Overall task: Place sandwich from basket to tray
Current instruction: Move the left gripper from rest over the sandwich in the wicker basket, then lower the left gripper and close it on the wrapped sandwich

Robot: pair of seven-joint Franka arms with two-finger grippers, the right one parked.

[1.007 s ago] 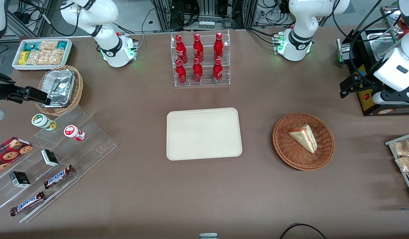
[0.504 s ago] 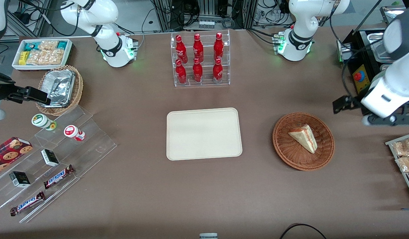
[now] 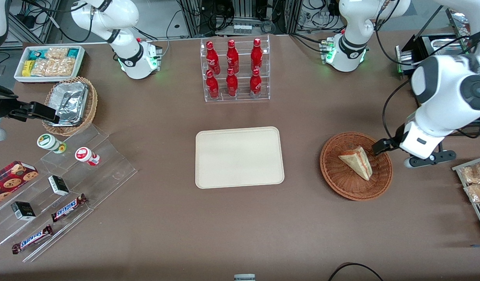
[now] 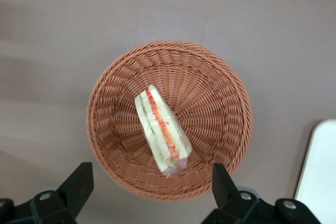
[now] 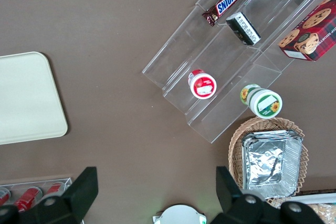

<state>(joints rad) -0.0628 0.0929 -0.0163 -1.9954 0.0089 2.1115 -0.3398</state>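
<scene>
Approach step: end effector (image 4: 149, 192) spread wide, empty, above basket (image 3: 343, 183) edge. Sandwich (image 3: 356, 161) untouched. Next, probably: centre, descend, grip; tray (image 3: 240, 157) waits.

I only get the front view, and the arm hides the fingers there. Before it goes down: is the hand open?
Observer: Yes. The wrist view shows the hand open, fingers spread wide, above the basket.
Operator: Which way does the filling face?
Observer: Up. The red and green stripe of the sandwich faces the wrist camera.
Operator: Is it wrapped?
Observer: It seems so: clear film bunches at one end.
</scene>
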